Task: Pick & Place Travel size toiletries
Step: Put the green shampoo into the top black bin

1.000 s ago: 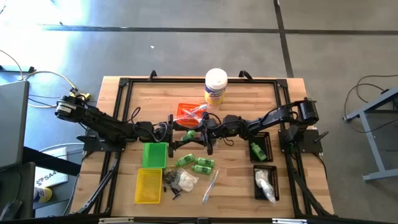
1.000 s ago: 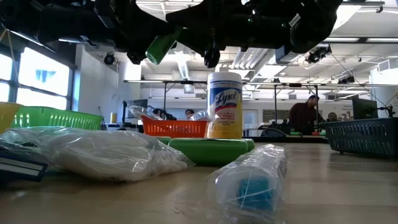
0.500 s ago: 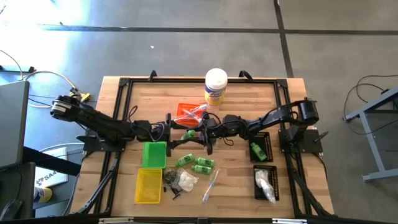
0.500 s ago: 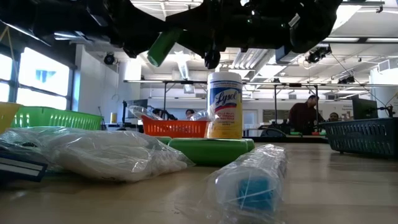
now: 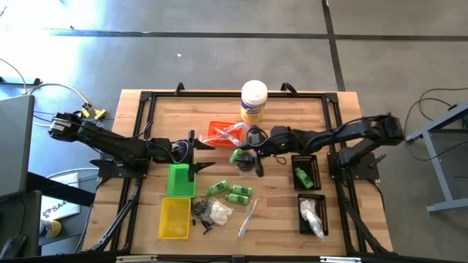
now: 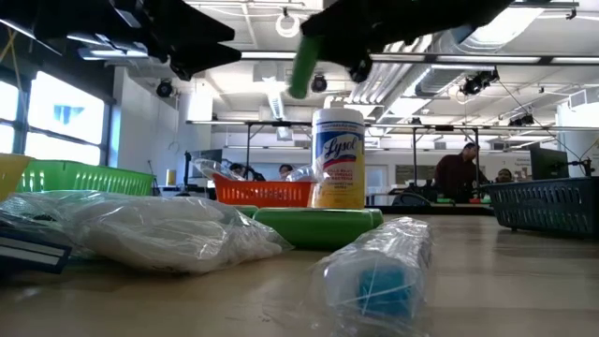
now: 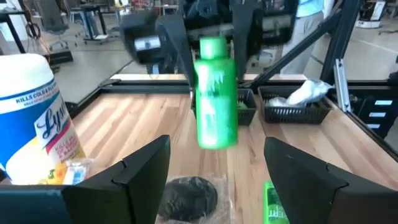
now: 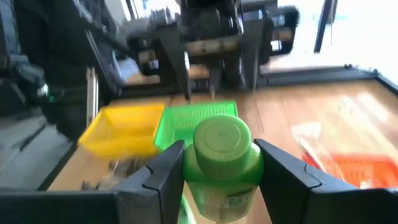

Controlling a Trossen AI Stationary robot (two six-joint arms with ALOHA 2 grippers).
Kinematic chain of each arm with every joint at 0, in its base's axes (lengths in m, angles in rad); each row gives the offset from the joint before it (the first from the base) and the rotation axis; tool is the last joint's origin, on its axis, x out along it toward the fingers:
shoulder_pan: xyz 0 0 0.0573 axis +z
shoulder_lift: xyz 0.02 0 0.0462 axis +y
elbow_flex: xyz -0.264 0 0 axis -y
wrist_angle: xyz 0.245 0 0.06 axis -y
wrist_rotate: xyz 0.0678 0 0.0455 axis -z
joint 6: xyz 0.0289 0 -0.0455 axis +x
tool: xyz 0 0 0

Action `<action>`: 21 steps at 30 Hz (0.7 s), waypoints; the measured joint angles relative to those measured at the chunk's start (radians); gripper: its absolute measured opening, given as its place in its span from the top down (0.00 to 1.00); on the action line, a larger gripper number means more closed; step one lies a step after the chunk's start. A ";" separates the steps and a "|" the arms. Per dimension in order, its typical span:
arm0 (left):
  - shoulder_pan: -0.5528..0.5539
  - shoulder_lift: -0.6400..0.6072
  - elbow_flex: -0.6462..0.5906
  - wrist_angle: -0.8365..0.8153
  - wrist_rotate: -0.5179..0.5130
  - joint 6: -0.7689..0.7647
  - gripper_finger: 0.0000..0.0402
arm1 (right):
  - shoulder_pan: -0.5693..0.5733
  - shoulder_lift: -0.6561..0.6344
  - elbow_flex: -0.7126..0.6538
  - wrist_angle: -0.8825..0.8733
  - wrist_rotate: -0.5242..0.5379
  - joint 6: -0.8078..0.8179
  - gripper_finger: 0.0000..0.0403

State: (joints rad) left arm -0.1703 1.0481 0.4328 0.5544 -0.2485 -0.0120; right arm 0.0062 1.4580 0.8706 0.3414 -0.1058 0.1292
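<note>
mid-carry: right gripper (image 8: pixel 217 180) clamped on a green bottle (image 8: pixel 221 162), lifted clear of the table. left gripper (image 7: pixel 217 180) empty, jaws wide, facing it. next, lowering into a black mesh tray (image 5: pixel 306 174).

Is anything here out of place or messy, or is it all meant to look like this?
Mostly tidy. A few green bottles, a bag of white fluff and a clear-wrapped stick lie loose on the table, outside the trays. The right gripper holds one green bottle in mid-air.
</note>
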 joint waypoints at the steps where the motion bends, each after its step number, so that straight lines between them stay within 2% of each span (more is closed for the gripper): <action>1: 0.000 0.000 0.000 -0.005 0.000 0.000 0.37 | -0.001 -0.031 0.000 -0.051 0.002 0.001 0.59; 6: 0.000 0.000 0.000 -0.007 0.000 0.000 0.37 | -0.001 -0.191 0.000 -0.299 0.002 0.035 0.60; 14: 0.000 0.001 0.000 -0.006 0.000 0.000 0.37 | -0.007 -0.448 0.000 -0.694 0.016 0.193 0.60; 21: 0.000 0.001 0.000 -0.004 0.000 -0.001 0.37 | -0.006 -0.558 0.000 -1.054 0.080 0.341 0.60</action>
State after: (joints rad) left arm -0.1703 1.0489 0.4325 0.5503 -0.2485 -0.0128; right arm -0.0002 0.8996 0.8703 -0.7130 -0.0262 0.4701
